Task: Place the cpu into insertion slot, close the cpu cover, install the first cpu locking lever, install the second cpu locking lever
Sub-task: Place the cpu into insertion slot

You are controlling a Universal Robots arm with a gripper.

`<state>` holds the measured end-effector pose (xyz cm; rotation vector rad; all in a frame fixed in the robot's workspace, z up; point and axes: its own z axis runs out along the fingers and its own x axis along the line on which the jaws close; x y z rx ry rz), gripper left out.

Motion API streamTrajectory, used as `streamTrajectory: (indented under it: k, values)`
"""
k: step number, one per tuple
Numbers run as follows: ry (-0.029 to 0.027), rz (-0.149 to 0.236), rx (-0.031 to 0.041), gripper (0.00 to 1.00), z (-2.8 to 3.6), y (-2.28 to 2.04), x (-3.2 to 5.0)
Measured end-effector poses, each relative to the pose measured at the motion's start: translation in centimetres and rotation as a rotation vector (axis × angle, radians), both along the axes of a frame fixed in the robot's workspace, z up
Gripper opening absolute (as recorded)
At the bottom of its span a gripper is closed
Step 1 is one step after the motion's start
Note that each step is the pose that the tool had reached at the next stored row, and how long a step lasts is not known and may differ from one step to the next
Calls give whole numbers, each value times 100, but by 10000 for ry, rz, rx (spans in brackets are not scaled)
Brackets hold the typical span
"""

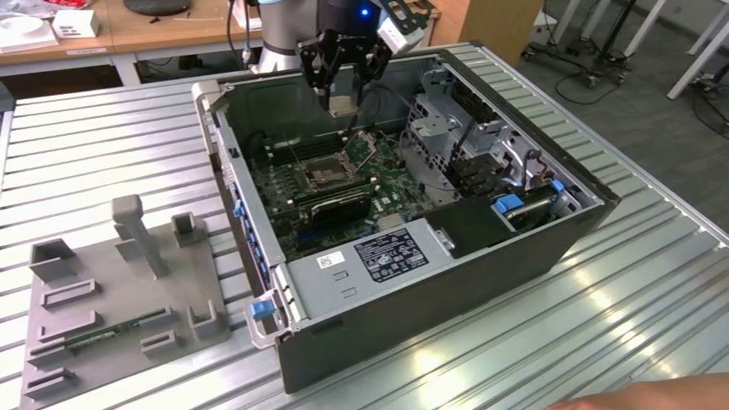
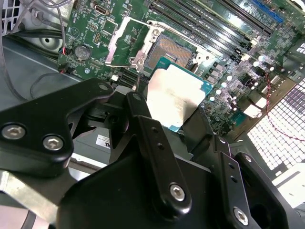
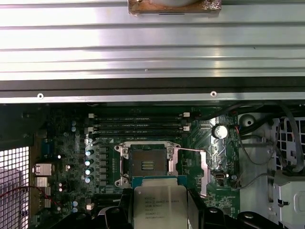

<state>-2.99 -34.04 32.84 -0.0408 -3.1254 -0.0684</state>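
My gripper (image 1: 341, 96) hangs over the open computer case, shut on the cpu (image 1: 341, 105), a small square chip with a silver-grey top. In both wrist views the cpu (image 2: 174, 93) (image 3: 159, 205) sits between the black fingers (image 2: 143, 129), held above the green board and apart from it. The insertion slot (image 1: 324, 175) (image 2: 171, 50) (image 3: 147, 164) lies bare below, dark inside a silver rim. The cpu cover (image 2: 125, 40) (image 3: 193, 167) is swung open beside the slot, standing up from the board in the exterior view (image 1: 367, 147).
The case walls (image 1: 228, 171) ring the board. A grey drive cage (image 1: 450, 128) stands clear of the slot on the exterior view's right, and a power supply lies at the near side. Long memory slots (image 3: 138, 121) run beside the socket. A grey fixture (image 1: 114, 290) stands outside the case. A hand (image 1: 638, 397) shows at the frame's lower edge.
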Motion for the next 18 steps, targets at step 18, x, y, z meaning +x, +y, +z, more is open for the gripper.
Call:
streamTrajectory:
  k: [18]
  values:
    - [0, 1, -20, 54, -138, 0, 0]
